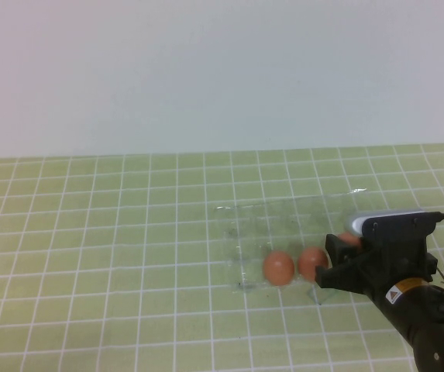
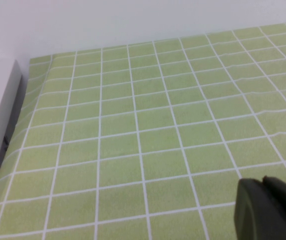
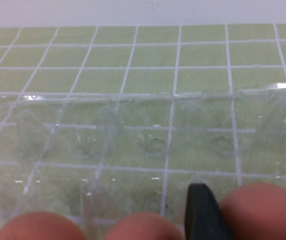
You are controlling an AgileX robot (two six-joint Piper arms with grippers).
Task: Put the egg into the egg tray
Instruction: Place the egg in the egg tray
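the egg (image 1: 351,239) sits between the right hand's (image 1: 332,266) parted fingers, over the egg tray (image 1: 283,225). two more eggs (image 1: 278,267) lie just beside it. the left hand (image 2: 267,210) hangs above bare tabletop (image 2: 133,125); cannot tell its grip.

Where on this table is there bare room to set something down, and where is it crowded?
Bare: the table left of the egg tray, where the left gripper waits, and the tray's far cups. Crowded: the tray's near row, with eggs and the right gripper.
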